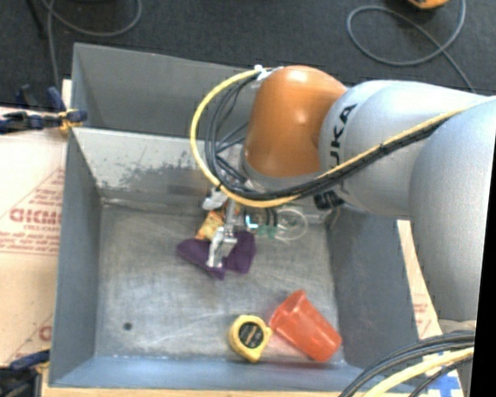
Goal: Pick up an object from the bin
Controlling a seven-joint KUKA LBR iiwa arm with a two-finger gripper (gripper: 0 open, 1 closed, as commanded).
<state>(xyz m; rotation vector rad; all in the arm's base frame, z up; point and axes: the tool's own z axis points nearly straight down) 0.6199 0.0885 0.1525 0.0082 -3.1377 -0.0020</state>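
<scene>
Gripper [220, 248] is low over a purple cloth-like item [195, 252] at frame centre, on the grey bin [118, 259] floor. Whether it is spread or closed cannot be told. Step judged: the grasp itself. Next requirement: a secure closure, then a straight lift, well apart from the orange cup [307, 328] and yellow tape measure [247, 337] at lower right.

The big grey arm [411, 157] reaches in from the right and bends downward, its rounded orange wrist cover [291, 123] uppermost, yellow and black cables [205, 123] looped round the cover's left side, and the gripper [219, 250] hanging below it, pointed steeply down.
</scene>
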